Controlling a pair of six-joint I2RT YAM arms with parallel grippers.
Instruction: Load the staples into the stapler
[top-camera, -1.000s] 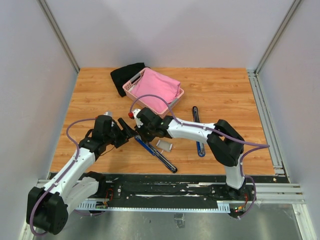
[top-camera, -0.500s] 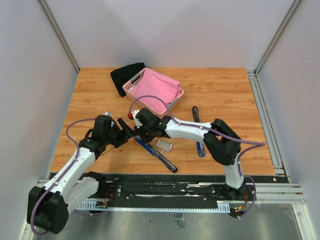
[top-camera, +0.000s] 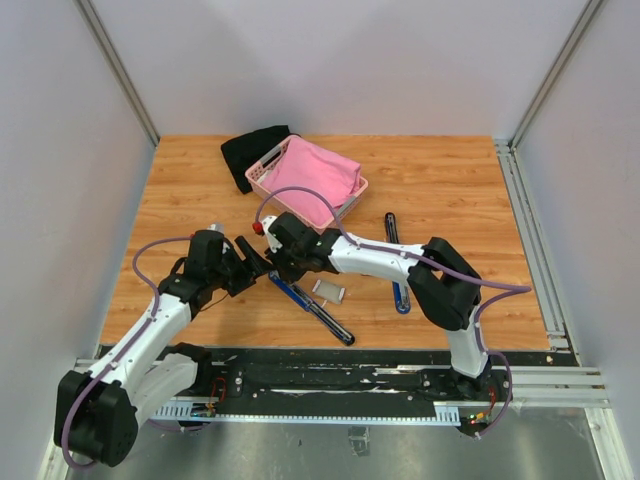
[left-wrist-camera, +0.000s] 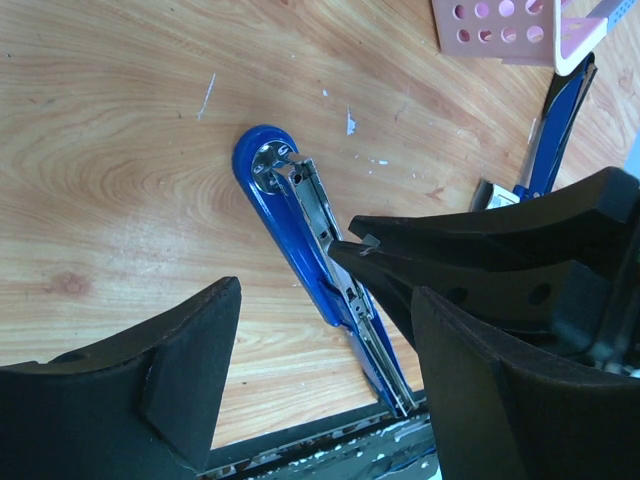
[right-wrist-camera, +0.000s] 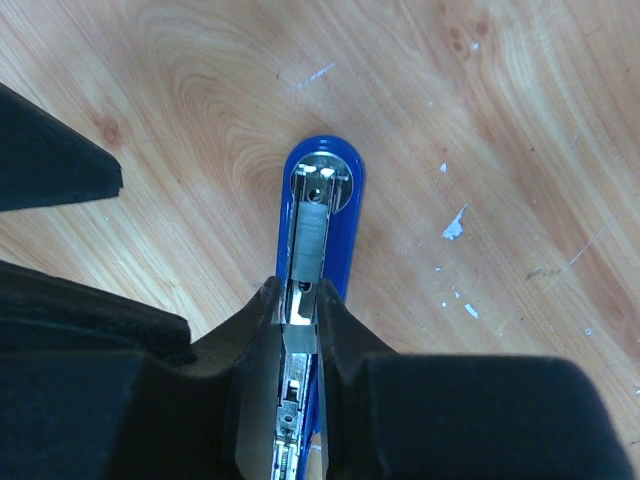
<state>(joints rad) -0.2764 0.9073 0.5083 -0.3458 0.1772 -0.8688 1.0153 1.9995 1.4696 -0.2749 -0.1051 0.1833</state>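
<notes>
The blue stapler (top-camera: 300, 298) lies opened flat on the wood, its metal channel facing up (left-wrist-camera: 275, 190) (right-wrist-camera: 340, 180). My right gripper (top-camera: 283, 268) (right-wrist-camera: 300, 300) hangs right over that channel, shut on a short silvery-grey strip of the staples (right-wrist-camera: 300, 338). Another grey strip (right-wrist-camera: 312, 235) sits in the channel just ahead of the fingers. The left gripper (top-camera: 252, 262) (left-wrist-camera: 325, 330) stands open just left of the stapler, its pads either side of the blue body without touching it. The small white carton (top-camera: 329, 291) lies beside the stapler's middle.
A pink basket (top-camera: 258, 180) holding pink cloth stands behind the arms, with a black cloth (top-camera: 250, 150) at its left. A second long blue and black object (top-camera: 395, 262) lies to the right. The table's near black edge (left-wrist-camera: 300, 440) is close to the stapler's end.
The right arm has edged slightly left, with its gripper still shut over the stapler's channel. The left arm has not moved.
</notes>
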